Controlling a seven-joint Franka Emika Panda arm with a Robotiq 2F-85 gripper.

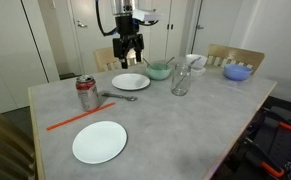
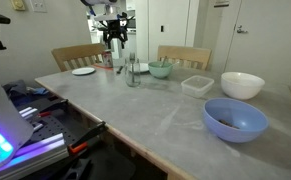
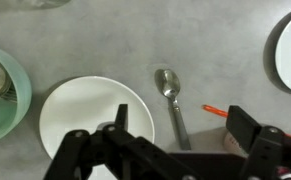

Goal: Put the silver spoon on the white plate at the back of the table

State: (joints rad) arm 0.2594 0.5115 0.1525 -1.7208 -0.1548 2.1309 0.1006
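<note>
The silver spoon (image 3: pixel 171 98) lies on the grey table (image 1: pixel 185 120), just beside the small white plate (image 3: pixel 80 120). In an exterior view the spoon (image 1: pixel 121 96) lies in front of that plate (image 1: pixel 130 81) at the back of the table. My gripper (image 3: pixel 180 120) is open and empty. It hangs well above the table, with its fingers either side of the spoon's handle in the wrist view. It also shows in both exterior views (image 1: pixel 128 60) (image 2: pixel 115 42).
A larger-looking white plate (image 1: pixel 100 142) sits at the front, also in the wrist view (image 3: pixel 290 50). An orange-red stick (image 1: pixel 80 117) and a red can (image 1: pixel 86 92) are near the spoon. A teal bowl (image 1: pixel 158 70), a glass (image 1: pixel 181 80) and a blue bowl (image 1: pixel 237 72) stand further along.
</note>
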